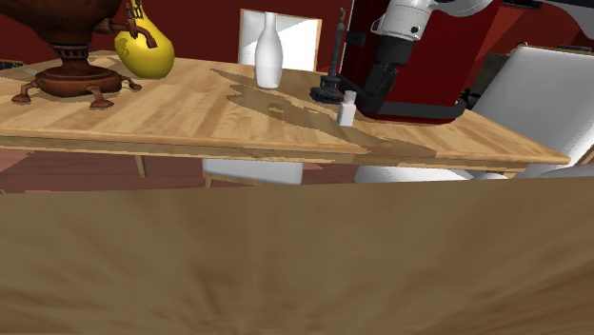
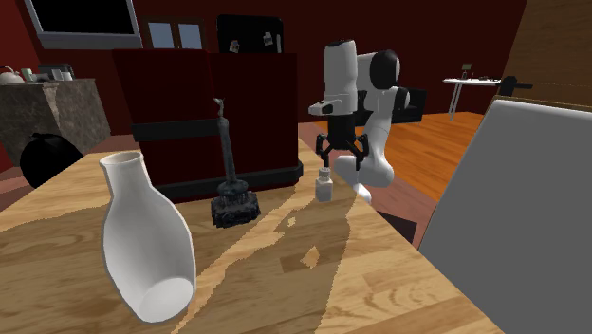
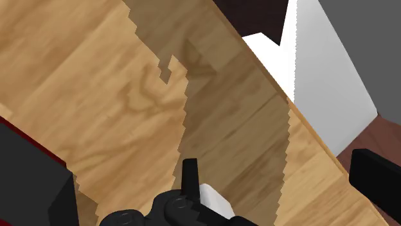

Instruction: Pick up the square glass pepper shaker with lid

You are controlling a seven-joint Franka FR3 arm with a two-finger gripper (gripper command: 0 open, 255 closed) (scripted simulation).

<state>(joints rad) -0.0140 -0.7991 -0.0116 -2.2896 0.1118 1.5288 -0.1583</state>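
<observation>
The pepper shaker (image 1: 346, 111) is a small white square bottle with a little lid, standing upright on the wooden table (image 1: 190, 119) close to its edge. In the second exterior view the shaker (image 2: 324, 183) stands just below my black gripper (image 2: 342, 157), whose fingers are spread and do not touch it. From the shoulder view, the gripper (image 1: 369, 93) hangs right beside and above the shaker. In the wrist view the gripper (image 3: 218, 187) is open, and the white shaker (image 3: 215, 200) lies low between its wide-apart fingers, partly hidden by a black object.
A black lumpy-based stick holder (image 2: 232, 199) stands close beside the shaker. A white bottle vase (image 1: 268, 52), a yellow gourd vase (image 1: 145, 49) and a brown urn (image 1: 71, 57) stand further along. The dark red stand (image 1: 405, 71) is behind. White chairs (image 2: 512, 218) flank the table edge.
</observation>
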